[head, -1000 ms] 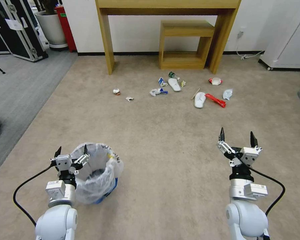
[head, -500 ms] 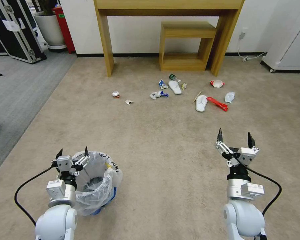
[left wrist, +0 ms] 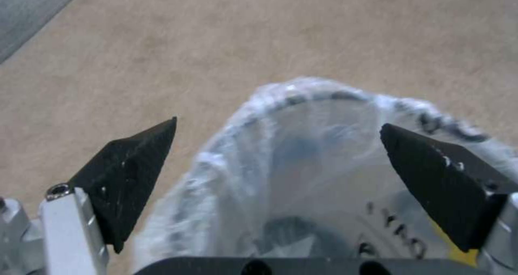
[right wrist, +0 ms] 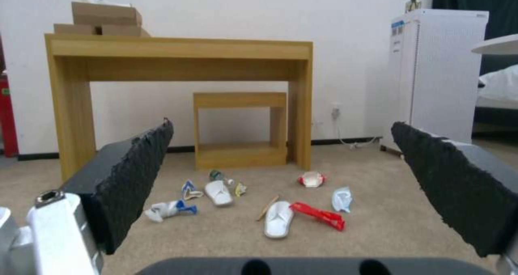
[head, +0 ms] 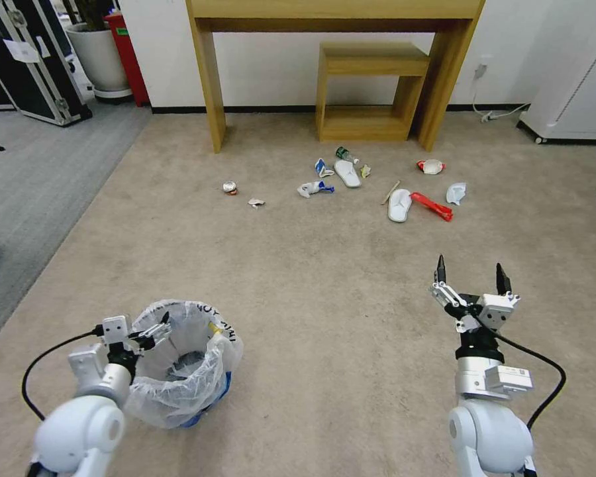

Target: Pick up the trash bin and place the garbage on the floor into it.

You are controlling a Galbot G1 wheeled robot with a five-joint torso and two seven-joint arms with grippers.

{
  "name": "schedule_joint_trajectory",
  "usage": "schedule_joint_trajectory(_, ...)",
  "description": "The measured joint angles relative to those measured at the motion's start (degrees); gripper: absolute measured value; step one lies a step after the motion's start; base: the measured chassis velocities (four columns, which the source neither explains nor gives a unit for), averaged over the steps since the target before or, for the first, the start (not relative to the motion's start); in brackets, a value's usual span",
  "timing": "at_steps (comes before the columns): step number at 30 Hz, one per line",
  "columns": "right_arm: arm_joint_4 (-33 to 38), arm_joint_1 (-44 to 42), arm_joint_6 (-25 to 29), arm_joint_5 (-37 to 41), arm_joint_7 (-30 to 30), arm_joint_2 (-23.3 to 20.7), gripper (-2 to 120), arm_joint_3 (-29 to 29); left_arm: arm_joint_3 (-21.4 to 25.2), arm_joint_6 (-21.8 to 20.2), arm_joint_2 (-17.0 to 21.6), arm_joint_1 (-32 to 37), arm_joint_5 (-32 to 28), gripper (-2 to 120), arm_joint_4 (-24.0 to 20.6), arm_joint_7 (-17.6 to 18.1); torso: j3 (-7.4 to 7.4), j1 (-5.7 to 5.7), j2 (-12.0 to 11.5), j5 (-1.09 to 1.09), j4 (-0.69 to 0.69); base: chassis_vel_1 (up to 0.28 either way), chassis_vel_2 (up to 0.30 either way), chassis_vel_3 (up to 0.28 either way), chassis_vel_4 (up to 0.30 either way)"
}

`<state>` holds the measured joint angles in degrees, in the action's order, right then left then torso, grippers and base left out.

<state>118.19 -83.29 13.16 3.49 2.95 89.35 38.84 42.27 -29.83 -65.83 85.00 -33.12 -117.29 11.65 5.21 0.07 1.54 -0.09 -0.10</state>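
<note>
The trash bin, blue and lined with a clear wrinkly bag, stands on the beige floor at the near left. My left gripper is open at the bin's near-left rim. In the left wrist view the bag's rim lies between the spread fingers of the left gripper. My right gripper hangs open above bare carpet at the near right. The garbage lies farther ahead: two white slippers, a red wrapper, a bottle, a can, paper scraps and a stick.
A wooden desk with a low wooden stool under it stands against the far wall behind the litter. A grey carpet strip, a black case and a white pot are at the left. A white cabinet stands at the right.
My left arm has swung lower and to the left, and its gripper now leans in over the bin's rim. The right arm holds still. The head view shifted slightly before that.
</note>
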Motion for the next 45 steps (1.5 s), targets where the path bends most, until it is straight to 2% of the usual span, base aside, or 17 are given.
schedule_joint_trajectory(1, 0.0, 0.0, 0.0, 0.0, 0.0, 0.0, 100, 0.0, 0.0, -0.4, 1.0, 0.1, -1.1, 100, 0.2, 0.5, 0.00, 0.00, 0.0, 0.00, 0.00, 0.000, 0.000, 0.000, 0.000)
schedule_joint_trajectory(4, 0.0, -0.1, 0.1, -0.2, 0.1, 0.2, 100, 0.2, -0.5, -4.8, 4.2, 0.3, -9.7, 100, 1.6, 5.6, 0.00, 0.00, 0.0, 0.00, 0.00, 0.000, 0.000, 0.000, 0.000)
schedule_joint_trajectory(8, 0.0, -0.1, 0.2, -0.3, 0.2, 0.4, 100, 0.2, -1.4, -6.4, 5.8, -0.1, -13.0, 100, 3.3, 7.2, 0.00, 0.00, 0.0, -0.01, 0.00, 0.000, 0.000, 0.000, 0.000)
schedule_joint_trajectory(16, -0.4, 0.0, 0.3, -0.6, 0.3, 0.9, 100, 0.3, -2.9, -7.0, 8.1, -1.1, -14.7, 100, 6.9, 7.7, 0.00, 0.00, 0.0, 0.00, 0.00, 0.000, 0.000, 0.000, 0.000)
schedule_joint_trajectory(34, -1.6, 0.8, 0.6, -1.8, 0.2, 2.6, 100, -0.2, -5.4, -7.3, 11.8, -1.7, -16.5, 97, 9.4, 7.8, 0.00, 0.00, 0.0, 0.05, 0.01, 0.000, 0.000, 0.000, 0.000)
schedule_joint_trajectory(37, -1.8, 0.8, 0.7, -1.8, 0.2, 2.7, 100, -0.1, -6.0, -7.2, 11.8, -2.1, -16.3, 86, 9.8, 7.8, -0.01, 0.00, 0.0, 0.07, 0.01, 0.000, 0.000, 0.000, 0.000)
schedule_joint_trajectory(38, -1.8, 0.8, 0.7, -1.8, 0.2, 2.7, 100, -0.1, -6.0, -7.2, 11.8, -2.1, -16.3, 86, 9.8, 7.8, -0.01, 0.00, 0.0, 0.07, 0.01, 0.000, 0.000, 0.000, 0.000)
schedule_joint_trajectory(40, -1.9, 0.9, 0.7, -1.9, 0.2, 2.6, 100, -0.1, -6.2, -7.0, 11.8, -2.2, -16.2, 75, 10.0, 7.7, -0.01, 0.00, 0.0, 0.06, 0.02, 0.000, 0.000, 0.000, 0.000)
schedule_joint_trajectory(42, -1.9, 0.9, 0.7, -1.9, 0.2, 2.6, 100, -0.1, -6.2, -7.0, 11.9, -2.2, -16.2, 73, 10.0, 7.6, -0.01, 0.00, 0.0, 0.06, 0.02, 0.000, 0.000, 0.000, 0.000)
schedule_joint_trajectory(45, -2.0, 1.0, 0.7, -1.8, 0.2, 2.5, 100, 0.0, -6.3, -6.6, 11.8, -2.0, -16.2, 57, 9.9, 7.4, 0.00, 0.00, 0.0, 0.04, 0.01, 0.000, 0.000, 0.000, 0.000)
